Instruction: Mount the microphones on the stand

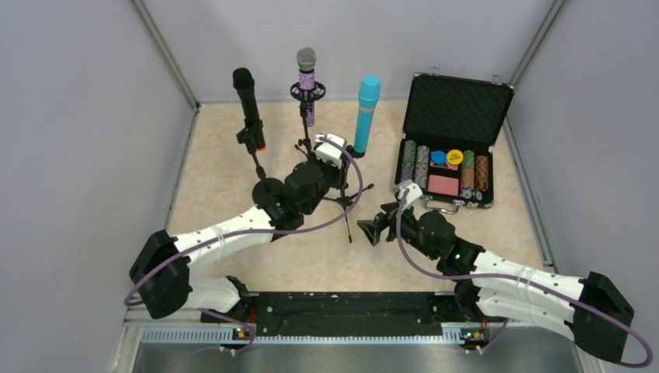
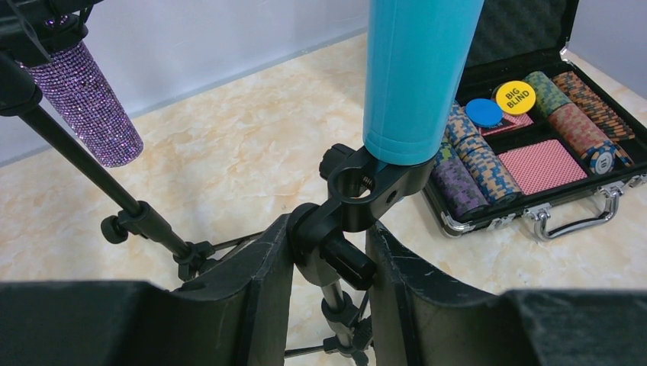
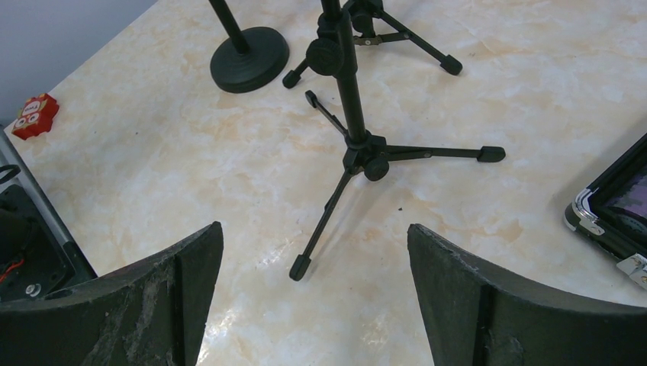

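left wrist only: left claw (image 2: 329, 232) narrow, gripping stand joint (image 2: 343, 263) under cyan microphone (image 2: 416, 76) | right claw (image 3: 314, 229) wide, empty

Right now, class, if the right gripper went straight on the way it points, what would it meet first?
Probably the tripod stand holding the blue microphone: its legs lie straight ahead of the open right gripper. Depth is unclear, so it could touch the table just short of them first.

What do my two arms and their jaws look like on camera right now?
Both arms: white shells, black joints and bases. A purple cable runs along the left arm; another along the right arm, which shows a green light. Jaws are broad, black, scuffed.
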`<action>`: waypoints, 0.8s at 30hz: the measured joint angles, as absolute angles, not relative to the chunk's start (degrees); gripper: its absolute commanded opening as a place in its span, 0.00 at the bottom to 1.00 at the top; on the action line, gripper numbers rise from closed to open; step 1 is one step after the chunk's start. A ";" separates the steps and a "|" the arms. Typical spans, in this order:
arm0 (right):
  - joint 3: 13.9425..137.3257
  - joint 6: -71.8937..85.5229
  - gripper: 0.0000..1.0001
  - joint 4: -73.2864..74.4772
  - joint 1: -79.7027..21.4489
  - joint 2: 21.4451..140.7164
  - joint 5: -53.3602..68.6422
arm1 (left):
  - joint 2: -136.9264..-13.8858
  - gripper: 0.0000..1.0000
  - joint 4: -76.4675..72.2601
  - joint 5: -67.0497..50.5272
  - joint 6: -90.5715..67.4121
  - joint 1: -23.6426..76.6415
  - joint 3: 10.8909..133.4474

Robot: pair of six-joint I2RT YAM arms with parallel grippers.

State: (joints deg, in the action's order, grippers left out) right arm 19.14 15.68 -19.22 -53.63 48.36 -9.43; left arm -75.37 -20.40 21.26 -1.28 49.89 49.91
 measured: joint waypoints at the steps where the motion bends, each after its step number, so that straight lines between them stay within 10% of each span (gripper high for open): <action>1: 19.14 15.68 0.88 -19.22 -53.63 48.36 -9.43 | -75.24 0.54 -20.38 21.02 -1.32 49.89 49.80; 9: 19.11 15.68 0.88 -19.22 -53.63 48.36 -9.54 | -71.29 0.85 -21.06 19.05 -2.59 49.89 49.71; 24: 18.35 16.36 0.90 -19.27 -53.63 48.42 -9.61 | -63.66 0.90 -20.69 17.61 -6.37 49.89 49.41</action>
